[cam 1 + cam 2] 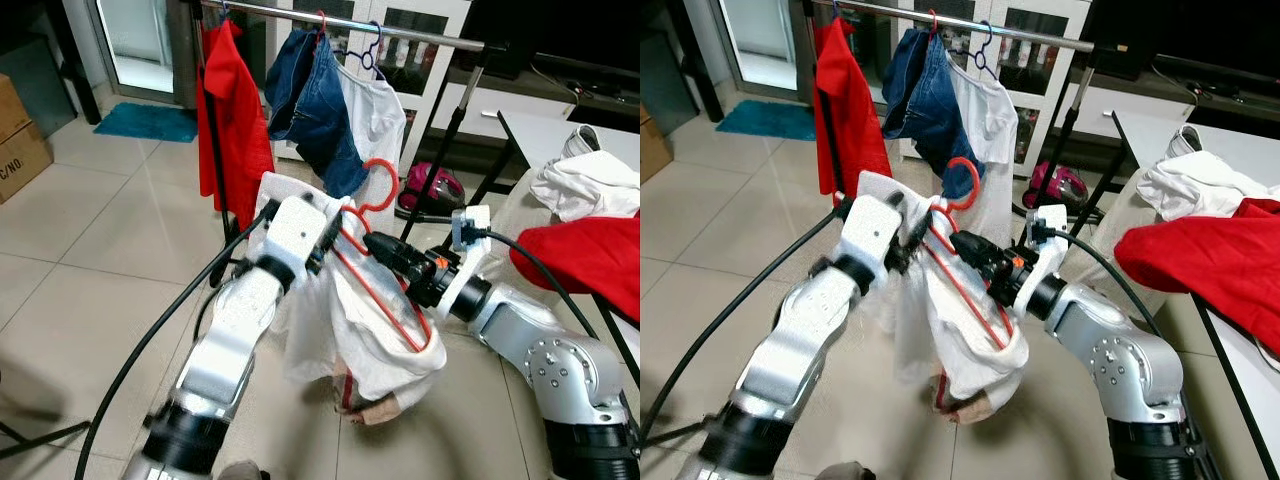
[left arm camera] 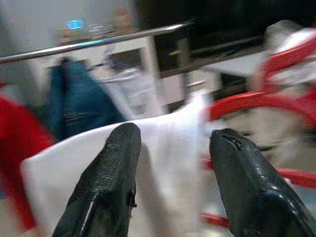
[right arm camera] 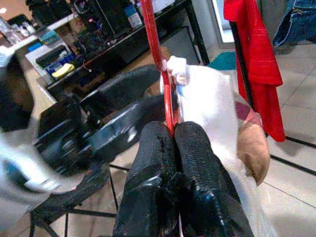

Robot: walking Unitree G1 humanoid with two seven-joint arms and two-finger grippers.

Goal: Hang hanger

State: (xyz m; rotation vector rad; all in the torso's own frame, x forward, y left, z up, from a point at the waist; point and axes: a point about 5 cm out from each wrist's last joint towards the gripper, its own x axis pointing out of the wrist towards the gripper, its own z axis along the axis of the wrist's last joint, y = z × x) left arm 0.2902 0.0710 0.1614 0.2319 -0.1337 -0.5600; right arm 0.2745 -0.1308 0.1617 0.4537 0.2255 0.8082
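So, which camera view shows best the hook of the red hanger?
The left eye view: the whole hook of the red hanger is clear there against the white garment on the rail. The right eye view shows it similarly; both wrist views catch other red bars.

red hanger (image 1: pixel 385 275), white shirt (image 1: pixel 345 320), blue jeans (image 1: pixel 310 100), teal mat (image 1: pixel 148 121)

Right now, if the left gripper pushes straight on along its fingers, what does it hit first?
Probably the white garment draped on the red hanger, right between the left gripper fingers; the clothes rail lies well beyond, depth unclear.
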